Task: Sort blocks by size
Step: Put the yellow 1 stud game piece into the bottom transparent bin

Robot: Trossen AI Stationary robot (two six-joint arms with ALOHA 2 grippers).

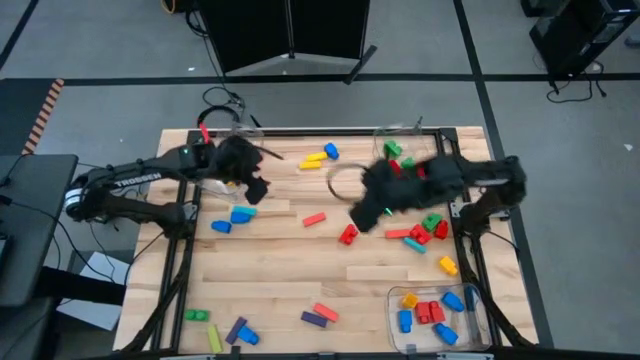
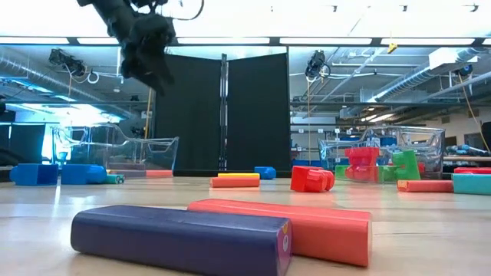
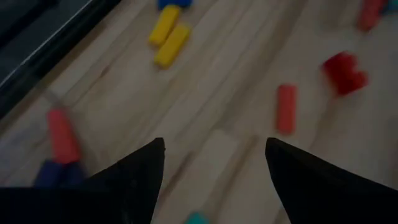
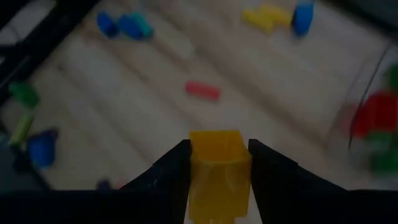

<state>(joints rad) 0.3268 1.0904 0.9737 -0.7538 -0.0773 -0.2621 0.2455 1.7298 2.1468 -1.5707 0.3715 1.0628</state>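
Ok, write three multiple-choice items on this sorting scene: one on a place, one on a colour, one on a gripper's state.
1. Where is the clear bin holding mostly blue and red blocks?
A. near right corner of the table
B. far left corner
C. table centre

2. What colour is the block between the right gripper fingers?
A. purple
B. yellow
C. green

3. How is the left gripper?
A. shut on a red block
B. open, holding nothing
C. shut on a bin rim

Answers: 1 A, the high view shows it there. 2 B, right wrist view. 3 B, bare wood shows between its fingers.

Grey floor (image 1: 100, 50); black partition panels (image 2: 222, 115) behind table; bright ceiling strip lights (image 2: 330, 41), possibly fluorescent.
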